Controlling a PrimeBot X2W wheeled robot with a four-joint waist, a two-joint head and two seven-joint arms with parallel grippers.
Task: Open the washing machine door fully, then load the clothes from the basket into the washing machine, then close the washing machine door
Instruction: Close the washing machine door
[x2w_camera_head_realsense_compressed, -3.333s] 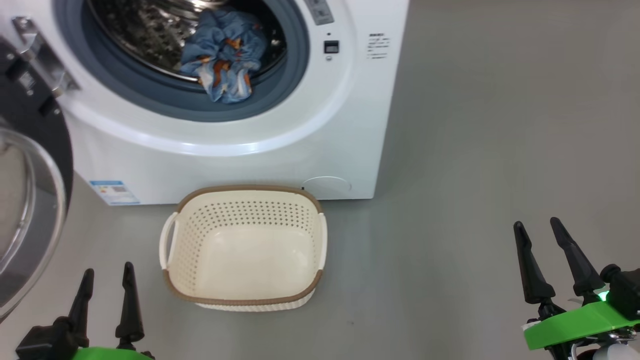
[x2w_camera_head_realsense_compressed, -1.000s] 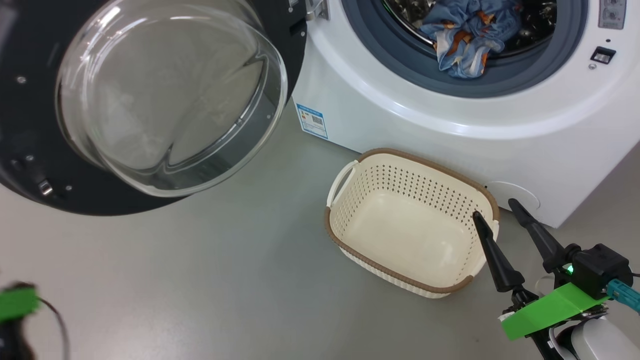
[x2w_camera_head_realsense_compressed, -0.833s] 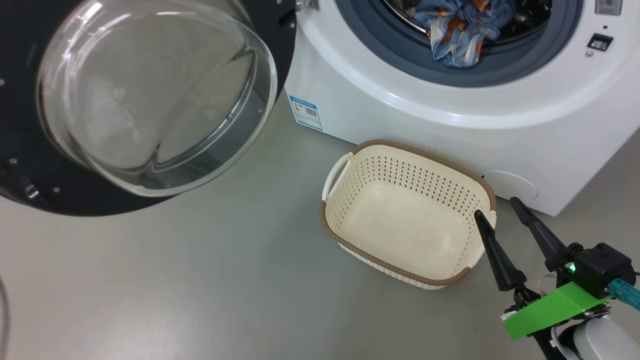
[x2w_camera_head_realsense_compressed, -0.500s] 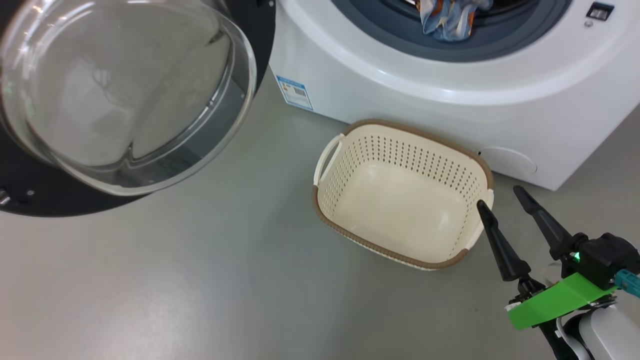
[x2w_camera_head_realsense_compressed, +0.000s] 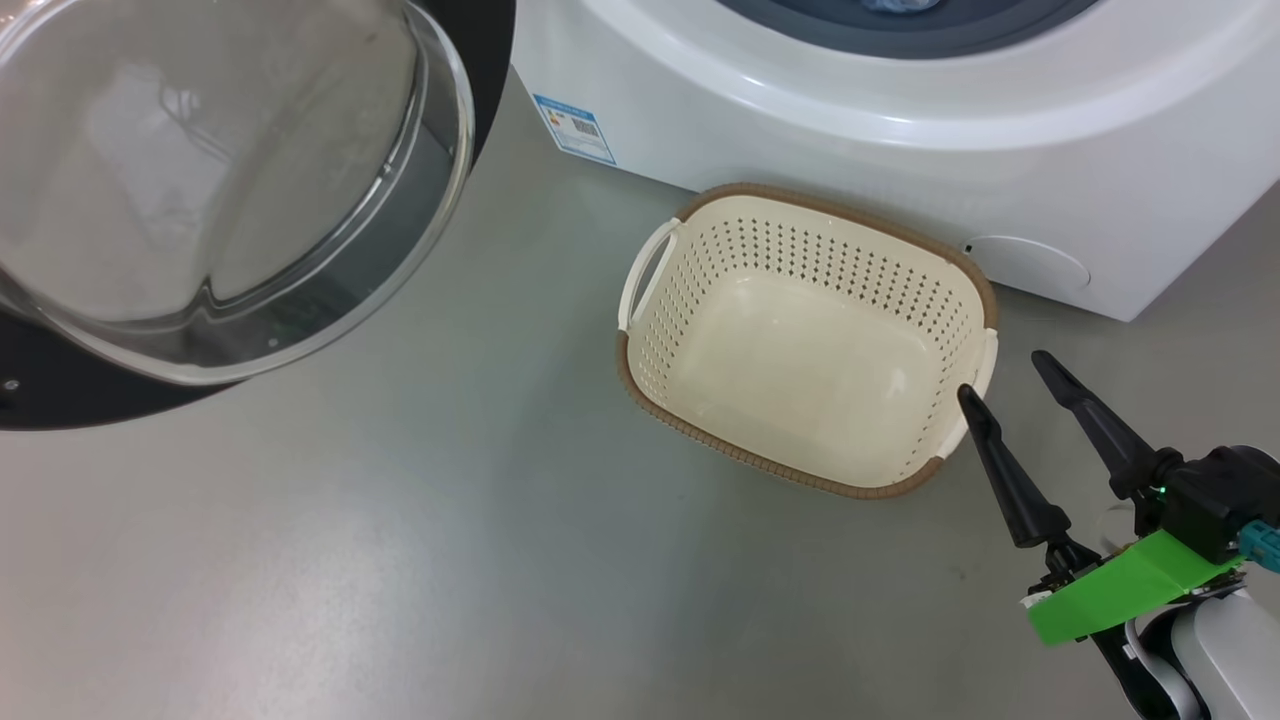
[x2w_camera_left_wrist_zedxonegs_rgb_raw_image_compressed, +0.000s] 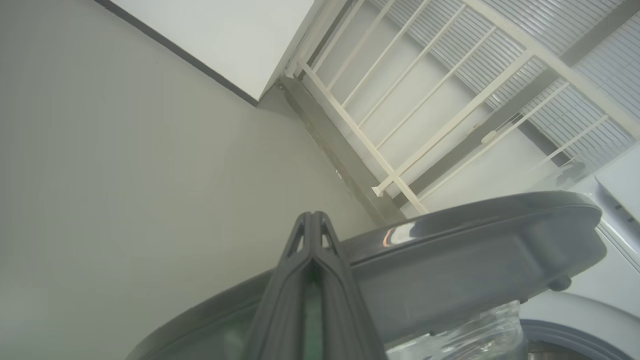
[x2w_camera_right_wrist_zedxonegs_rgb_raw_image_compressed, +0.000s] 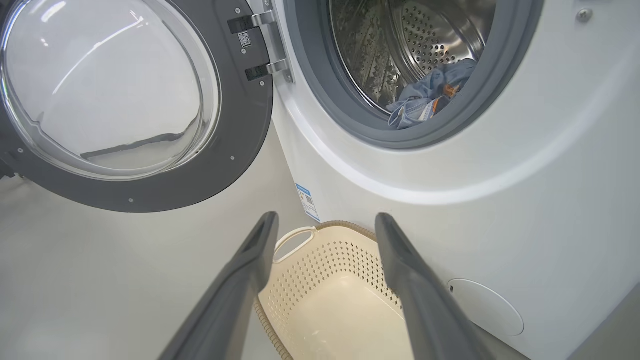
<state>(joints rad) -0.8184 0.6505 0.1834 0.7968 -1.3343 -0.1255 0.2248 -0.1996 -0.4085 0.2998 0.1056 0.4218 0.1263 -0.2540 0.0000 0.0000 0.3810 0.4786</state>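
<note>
**Basket empty, door wide open: the closing looks to be what's left**

The basket (x2w_camera_head_realsense_compressed: 830, 262) sits on the floor against the front of the washing machine (x2w_camera_head_realsense_compressed: 850, 120) with nothing in it; the clothes (x2w_camera_right_wrist_zedxonegs_rgb_raw_image_compressed: 425, 97) lie in the drum, bunched low at the front and resting on the grey seal; the door (x2w_camera_head_realsense_compressed: 200, 180) is swung right out to the machine's left, glass bulge facing the room.

The left pincer (x2w_camera_left_wrist_zedxonegs_rgb_raw_image_compressed: 312, 222) is pressed fully shut with nothing in it, pointing past the door's dark outer edge; whether it touches that edge I cannot tell. The right pincer (x2w_camera_head_realsense_compressed: 1002, 375) is spread wide and empty, one finger just at the basket's right-hand rim.

My worry is the cloth on the seal; if the door swings home on it, the fabric may get pinched and the latch may not catch. A shut pincer pushing a smooth curved rim could also skid off, leaving the door half closed. The right pincer is close enough to the basket that a turn of the body could knock it aside.
</note>
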